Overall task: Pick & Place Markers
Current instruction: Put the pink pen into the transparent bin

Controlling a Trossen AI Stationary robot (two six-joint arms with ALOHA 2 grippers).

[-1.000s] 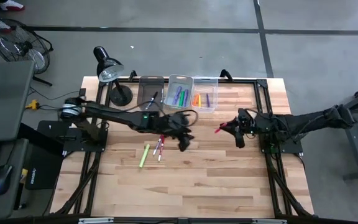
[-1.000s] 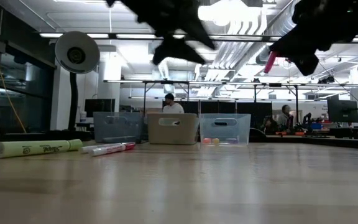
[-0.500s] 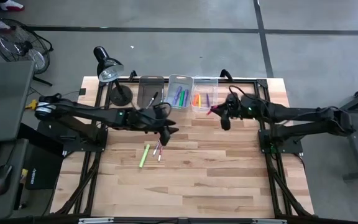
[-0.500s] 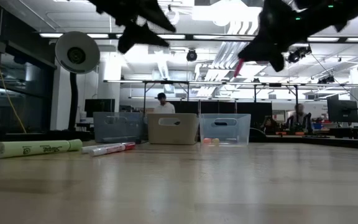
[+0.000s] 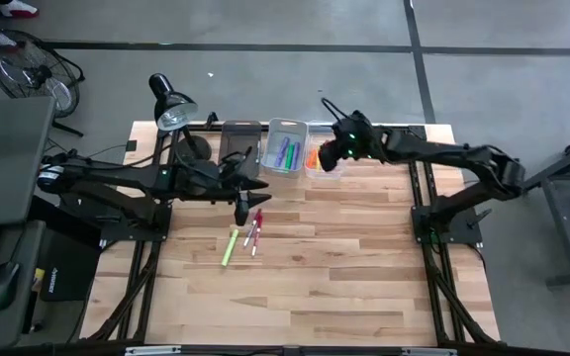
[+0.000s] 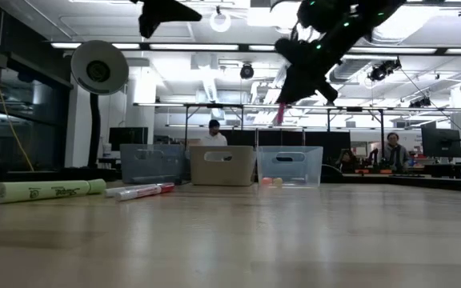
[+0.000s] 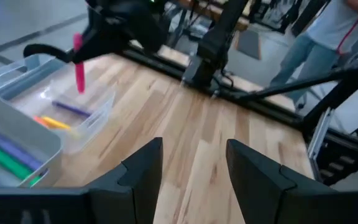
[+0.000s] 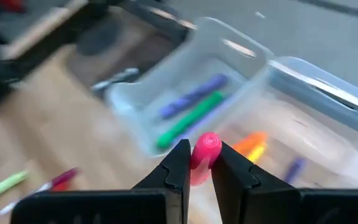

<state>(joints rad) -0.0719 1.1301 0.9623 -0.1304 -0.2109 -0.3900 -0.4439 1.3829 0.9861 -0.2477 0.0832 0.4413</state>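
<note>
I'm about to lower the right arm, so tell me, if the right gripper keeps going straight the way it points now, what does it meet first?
Probably the clear bin holding orange, yellow and purple markers. The right gripper, shut on the pink marker, points down at it; depth is unclear, so this is a judgement.

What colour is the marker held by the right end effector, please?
Pink; the marker shows best in the right wrist view, clamped in the right end effector.

The pale, plank-jointed wooden tabletop (image 5: 364, 267) has a smooth, faintly shiny finish. The three small rectangular bins (image 6: 289, 165) are translucent plastic. The round pink marker (image 8: 203, 155) looks like smooth, glossy plastic between matt black gripper fingers (image 8: 176, 167).
</note>
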